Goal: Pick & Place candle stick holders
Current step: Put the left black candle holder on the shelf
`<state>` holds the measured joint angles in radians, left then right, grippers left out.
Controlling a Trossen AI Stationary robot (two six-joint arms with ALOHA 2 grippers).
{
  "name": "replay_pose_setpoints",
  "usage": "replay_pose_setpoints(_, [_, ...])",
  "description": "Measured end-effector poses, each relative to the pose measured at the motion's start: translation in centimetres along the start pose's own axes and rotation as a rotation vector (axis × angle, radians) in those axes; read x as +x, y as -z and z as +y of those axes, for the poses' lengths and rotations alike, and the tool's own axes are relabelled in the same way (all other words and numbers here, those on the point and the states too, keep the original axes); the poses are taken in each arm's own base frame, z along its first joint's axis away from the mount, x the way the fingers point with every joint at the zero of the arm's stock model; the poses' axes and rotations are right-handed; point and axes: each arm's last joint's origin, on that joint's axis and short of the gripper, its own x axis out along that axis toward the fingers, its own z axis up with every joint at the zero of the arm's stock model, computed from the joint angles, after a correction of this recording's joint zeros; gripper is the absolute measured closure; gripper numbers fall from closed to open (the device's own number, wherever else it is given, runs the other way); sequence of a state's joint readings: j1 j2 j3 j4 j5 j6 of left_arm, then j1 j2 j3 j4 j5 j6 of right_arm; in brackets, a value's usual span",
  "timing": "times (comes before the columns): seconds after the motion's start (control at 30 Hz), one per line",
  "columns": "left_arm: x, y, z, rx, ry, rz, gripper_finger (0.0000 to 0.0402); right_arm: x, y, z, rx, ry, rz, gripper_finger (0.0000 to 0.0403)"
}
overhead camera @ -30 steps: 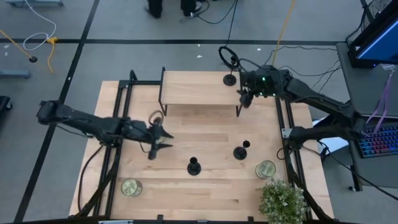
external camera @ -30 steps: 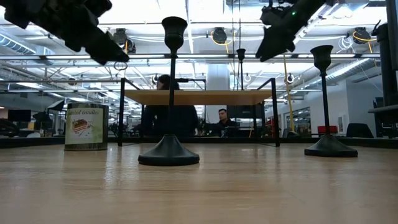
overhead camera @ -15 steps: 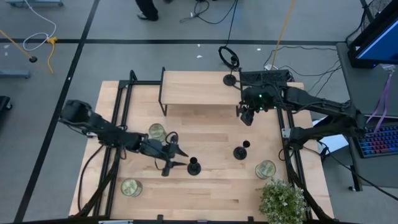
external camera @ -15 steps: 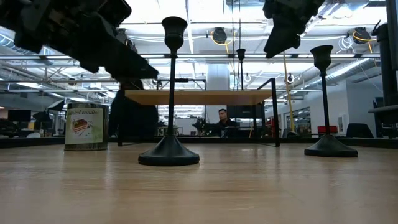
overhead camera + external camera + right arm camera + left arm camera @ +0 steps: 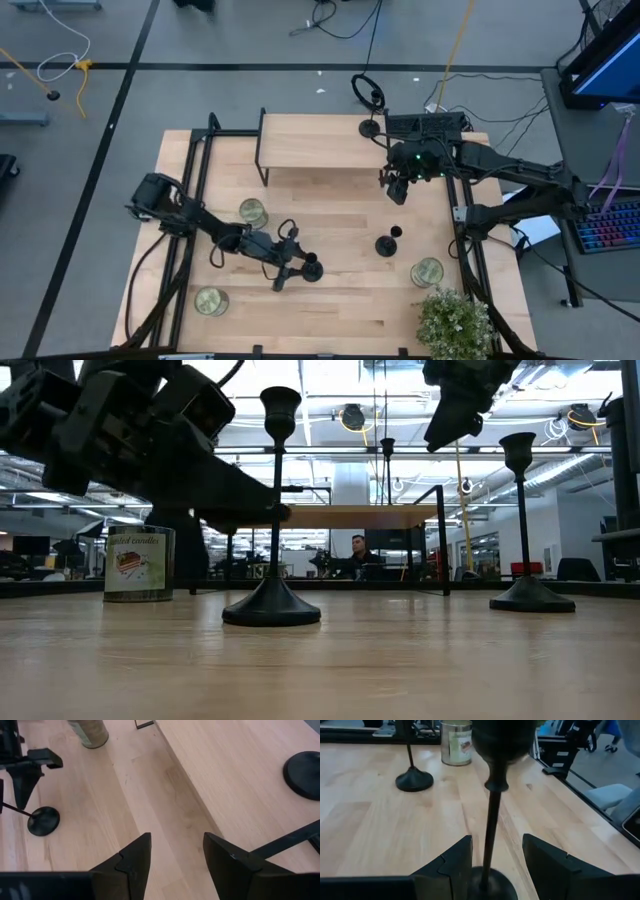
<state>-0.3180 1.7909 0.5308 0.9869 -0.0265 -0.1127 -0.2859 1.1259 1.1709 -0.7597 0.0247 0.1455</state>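
Three black candle stick holders show. One [image 5: 312, 268] stands on its round base at the table's middle near side, one [image 5: 387, 243] stands to its right, and one [image 5: 370, 128] stands on the raised wooden shelf [image 5: 320, 142] at the far side. My left gripper [image 5: 300, 270] is open and low. Its two fingers stand on either side of the first holder's thin stem [image 5: 491, 825], above the base, with a gap on both sides. My right gripper [image 5: 397, 185] is open and empty, high above the table just in front of the shelf's right end.
Three glass jars stand on the table: one [image 5: 253, 211] behind my left arm, one [image 5: 211, 300] at the near left, one [image 5: 427, 271] at the near right. A potted plant [image 5: 455, 325] stands at the near right corner. Black frame rails run along both table sides.
My left gripper has gone toward the table's right and near edges and down, up to the middle holder, until its open fingers stand around the stem. My right gripper has gone a little from over the shelf toward the near edge, then kept still. The holders have not moved.
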Motion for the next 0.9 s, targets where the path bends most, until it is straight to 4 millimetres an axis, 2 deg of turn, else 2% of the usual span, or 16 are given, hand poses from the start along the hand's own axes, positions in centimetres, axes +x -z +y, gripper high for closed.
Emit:
replay_pose_setpoints(0.1, [0.9, -0.2, 0.0, 0.024, 0.003, -0.011, 0.0223, 0.0, 0.0, 0.0, 0.000, 0.000, 0.000, 0.0230])
replay_pose_setpoints(0.17, [1.4, -0.4, -0.2, 0.079, 0.023, -0.018, 0.0238, 0.0, 0.0, 0.0, 0.000, 0.000, 0.000, 0.0231])
replay_pose_setpoints(0.27, [1.5, -0.5, -0.3, 0.123, 0.034, -0.023, 0.0289, 0.0, 0.0, 0.0, 0.000, 0.000, 0.000, 0.0231])
replay_pose_setpoints(0.4, [1.4, -0.5, -0.3, 0.118, 0.029, -0.019, 0.0378, 0.0, 0.0, 0.0, 0.000, 0.000, 0.000, 0.0232])
replay_pose_setpoints(0.5, [1.4, -0.8, -0.4, 0.091, 0.032, -0.031, 0.0386, 0.0, 0.0, 0.0, -0.001, 0.000, 0.000, 0.0232])
replay_pose_setpoints(0.57, [1.2, -1.9, -0.5, 0.075, 0.036, -0.065, 0.0385, 0.0, 0.0, 0.0, -0.003, 0.000, 0.001, 0.0232])
replay_pose_setpoints(0.73, [-0.5, -6.6, -0.6, 0.088, 0.034, -0.231, 0.0390, 0.0, -0.1, 0.0, -0.003, -0.001, -0.005, 0.0232])
replay_pose_setpoints(0.9, [-4.5, -11.8, 1.2, 0.093, -0.068, -0.315, 0.0392, 0.0, -0.1, 0.0, -0.003, -0.001, -0.007, 0.0234])
